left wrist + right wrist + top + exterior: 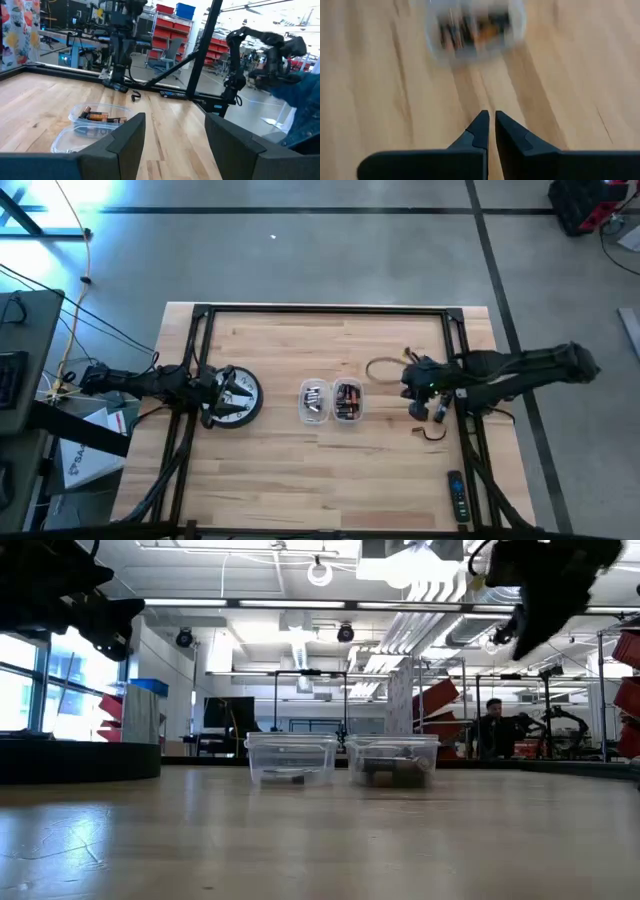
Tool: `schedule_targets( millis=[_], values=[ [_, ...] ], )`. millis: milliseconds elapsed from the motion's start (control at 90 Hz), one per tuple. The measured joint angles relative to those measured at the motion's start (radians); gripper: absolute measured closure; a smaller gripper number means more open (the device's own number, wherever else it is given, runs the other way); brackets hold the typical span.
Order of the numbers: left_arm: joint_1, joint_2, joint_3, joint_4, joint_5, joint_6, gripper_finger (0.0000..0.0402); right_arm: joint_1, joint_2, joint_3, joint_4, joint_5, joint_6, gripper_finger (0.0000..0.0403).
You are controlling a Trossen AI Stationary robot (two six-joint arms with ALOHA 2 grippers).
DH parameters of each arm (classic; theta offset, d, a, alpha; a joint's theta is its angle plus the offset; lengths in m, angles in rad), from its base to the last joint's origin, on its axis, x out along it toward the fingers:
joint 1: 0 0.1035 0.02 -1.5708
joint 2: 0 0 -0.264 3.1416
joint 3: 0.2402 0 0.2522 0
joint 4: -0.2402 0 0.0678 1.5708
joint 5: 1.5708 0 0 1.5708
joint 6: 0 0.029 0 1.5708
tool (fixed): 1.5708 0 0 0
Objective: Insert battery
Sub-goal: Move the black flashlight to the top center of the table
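Two clear tubs stand side by side at the table's middle: the left tub (315,401) and the right tub (347,400), both with batteries inside. The right wrist view shows one tub (475,24), blurred. A round black-and-white clock (236,395) lies flat at the table's left. My left gripper (175,120) hangs open above the clock's left part, raised clear of it (100,615). My right gripper (491,117) is slightly open and empty, to the right of the tubs (410,385) and high over the table (520,625).
A dark remote control (456,495) lies near the table's front right corner. A brown cord loop (381,369) and a small dark cord piece (432,433) lie by the right arm. A black frame (320,308) runs along the table's edges.
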Motion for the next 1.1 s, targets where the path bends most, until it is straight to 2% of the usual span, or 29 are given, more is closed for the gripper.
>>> schedule_targets(
  millis=[122,244,422,556,667,833,1100],
  values=[
    [0.0,0.0,0.0,0.0,0.0,0.0,0.0212,0.023,0.09,0.034,-0.182,-0.007,-0.008,0.0389],
    [0.0,0.0,0.0,0.0,0.0,0.0,0.0212,0.036,0.173,0.01,-0.258,-0.06,-0.05,0.0346],
    [0.0,0.0,0.0,0.0,0.0,0.0,0.0212,0.066,0.304,-0.028,-0.275,-0.082,-0.15,0.0258],
    [0.0,0.0,0.0,0.0,0.0,0.0,0.0212,0.097,0.407,-0.066,-0.279,-0.088,-0.223,0.0219],
    [0.0,0.0,0.0,0.0,0.0,0.0,0.0212,0.124,0.485,-0.091,-0.278,-0.082,-0.242,0.0214],
    [0.0,0.0,0.0,0.0,0.0,0.001,0.0212,0.154,0.564,-0.087,-0.274,-0.083,-0.246,0.0227],
    [0.0,0.0,0.0,0.0,-0.001,0.132,0.0212,0.191,0.687,-0.087,-0.275,-0.091,-0.25,0.0242]
  ],
)
